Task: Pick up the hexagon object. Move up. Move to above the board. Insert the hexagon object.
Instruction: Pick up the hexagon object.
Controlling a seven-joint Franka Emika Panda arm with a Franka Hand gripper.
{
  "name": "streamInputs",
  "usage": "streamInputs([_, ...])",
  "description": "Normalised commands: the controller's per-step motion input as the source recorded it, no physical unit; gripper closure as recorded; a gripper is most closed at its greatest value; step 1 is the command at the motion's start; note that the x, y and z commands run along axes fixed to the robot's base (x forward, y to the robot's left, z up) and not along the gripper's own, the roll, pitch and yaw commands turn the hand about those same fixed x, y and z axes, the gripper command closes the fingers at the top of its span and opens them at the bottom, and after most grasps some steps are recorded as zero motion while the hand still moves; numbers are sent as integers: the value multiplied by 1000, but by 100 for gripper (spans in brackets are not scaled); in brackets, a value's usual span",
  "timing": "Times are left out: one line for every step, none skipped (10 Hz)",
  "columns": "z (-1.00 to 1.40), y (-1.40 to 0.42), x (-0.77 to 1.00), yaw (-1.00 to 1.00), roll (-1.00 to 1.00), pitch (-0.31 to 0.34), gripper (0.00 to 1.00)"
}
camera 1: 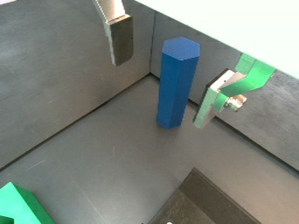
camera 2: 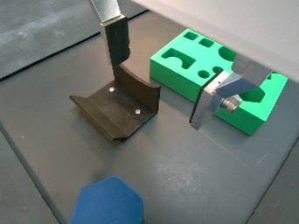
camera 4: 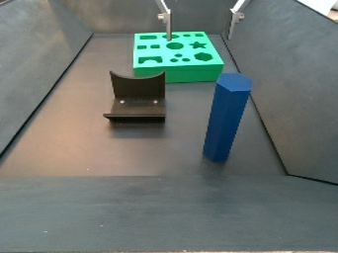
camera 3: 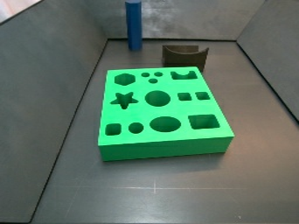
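The hexagon object (camera 4: pixel 226 117) is a tall blue peg standing upright on the dark floor, close to a side wall; it also shows in a wrist view (camera 1: pixel 176 83) and a side view (camera 3: pixel 133 24). The board (camera 3: pixel 163 109) is a thick green block with many shaped holes, lying flat, also seen as the board (camera 4: pixel 179 54) and the board (camera 2: pixel 205 74). My gripper (camera 4: pixel 199 18) hangs open high above the floor near the peg, apart from the board. Nothing is between its silver fingers (camera 1: pixel 121 39). In both wrist views the gripper (camera 2: pixel 158 92) holds nothing.
A dark curved block (camera 4: pixel 134 99) sits on the floor between the peg and the board, also visible in a wrist view (camera 2: pixel 117 109) and a side view (camera 3: pixel 184 55). Grey walls enclose the floor on all sides.
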Motion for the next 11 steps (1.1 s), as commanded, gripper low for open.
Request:
streamInputs([0, 163, -294, -54, 0, 0, 0])
streamInputs([0, 594, -409, 26, -69, -34, 0])
streamInputs([-51, 726, -597, 77, -70, -71, 0])
streamInputs([-74, 731, -611, 83, -64, -73, 0])
streamInputs([-94, 734, -494, 146, -56, -66, 0])
streamInputs([-220, 734, -254, 369, -73, -81, 0])
streamInputs([-346, 626, -57, 574, -86, -189, 0])
streamInputs([-517, 386, 0, 720, -73, -261, 0])
streamInputs([-517, 311, 60, 700, -84, -330, 0])
streamInputs([-506, 286, 83, 697, -97, -331, 0])
streamInputs([-506, 271, 69, 714, -90, -327, 0])
